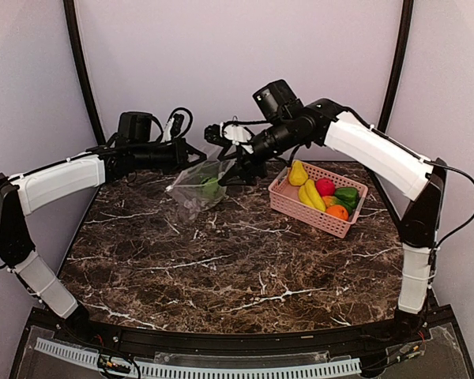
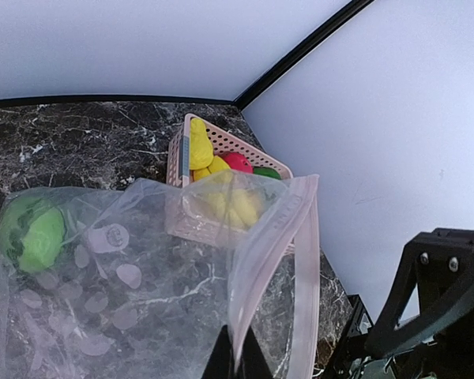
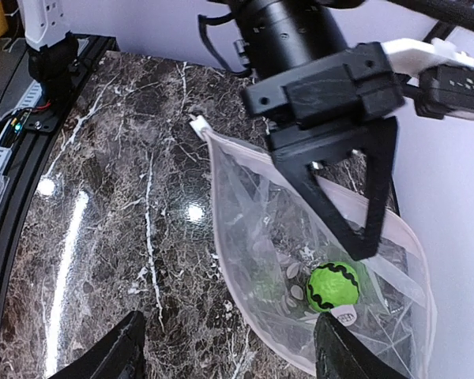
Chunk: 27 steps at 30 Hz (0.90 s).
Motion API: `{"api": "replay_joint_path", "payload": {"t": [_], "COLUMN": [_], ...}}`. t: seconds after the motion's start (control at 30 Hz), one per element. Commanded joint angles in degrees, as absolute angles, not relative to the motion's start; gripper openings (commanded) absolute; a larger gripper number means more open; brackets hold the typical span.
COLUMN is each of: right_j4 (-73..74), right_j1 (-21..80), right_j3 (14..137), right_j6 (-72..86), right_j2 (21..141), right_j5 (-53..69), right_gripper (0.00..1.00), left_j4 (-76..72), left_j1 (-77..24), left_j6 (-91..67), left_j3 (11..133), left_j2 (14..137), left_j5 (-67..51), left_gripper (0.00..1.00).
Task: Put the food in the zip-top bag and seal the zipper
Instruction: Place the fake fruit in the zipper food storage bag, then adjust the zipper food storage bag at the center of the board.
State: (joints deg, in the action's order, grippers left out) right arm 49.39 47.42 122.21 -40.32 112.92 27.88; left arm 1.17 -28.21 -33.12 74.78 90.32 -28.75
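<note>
While inside bag (image 3: 253,260), one green piece (image 3: 332,286)

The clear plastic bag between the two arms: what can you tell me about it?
The zip-top bag is clear, floppy plastic with white dots on its lower part and a pinkish zipper strip along the top. It hangs over the marble table, mouth open, pinched at the rim by the left claw. One green round toy lies inside.

There was one zip-top bag (image 1: 191,193), and one green round piece (image 3: 334,286) could be counted inside it. There was one pink basket (image 1: 304,215), and it held several food pieces: one yellow pear (image 1: 298,172), a bunch of yellow bananas (image 1: 310,195), one red fruit (image 1: 325,186), one green pepper (image 1: 347,196) and two orange (image 1: 336,212) fruits.
</note>
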Motion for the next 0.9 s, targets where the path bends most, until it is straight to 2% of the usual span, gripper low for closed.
{"api": "replay_joint_path", "payload": {"t": [0.0, 0.2, 0.33, 0.47, 0.57, 0.63, 0.73, 0.87], "right_j4": [52.21, 50.21, 48.98, 47.74, 45.49, 42.14, 35.71, 34.68], "right_j1": [50.64, 53.25, 53.77, 53.83, 53.96, 53.96, 53.88, 53.76], "right_j3": [122.85, 123.44, 123.39, 123.78, 124.39, 124.41, 124.59, 129.94], "right_j6": [-48.24, -50.78, -51.17, -50.81, -50.8, -51.17, -52.47, -52.74], "right_j2": [114.15, 117.82, 119.92, 120.34, 119.33, 118.49, 117.99, 120.52], "right_j5": [23.2, 13.28, 7.05, 3.76, 2.59, 1.2, -2.05, -1.31], "right_gripper": [0.71, 0.7, 0.62, 0.44, 0.15, 0.0, 0.0, 0.0], "left_j4": [2.85, 3.77, 4.95, 7.87, 13.49, 19.15, 29.89, 37.66], "left_j1": [-28.39, -28.39, -28.39, -28.39, -28.39, -28.39, -28.39, -28.39], "left_j6": [-32.03, -32.01, -31.14, -29.15, -23.95, -19.33, -10.76, -3.23], "left_j3": [76.89, 77.61, 77.84, 78.7, 81.27, 84.5, 92.72, 101.59], "left_j2": [90.83, 90.81, 90.39, 90.3, 90.93, 91.79, 93.76, 95.26], "left_j5": [-30.36, -31.01, -30.91, -30.01, -27.14, -24.54, -19.53, -9.09], "left_gripper": [0.01, 0.01, 0.01, 0.01, 0.01, 0.01, 0.01, 0.01]}}
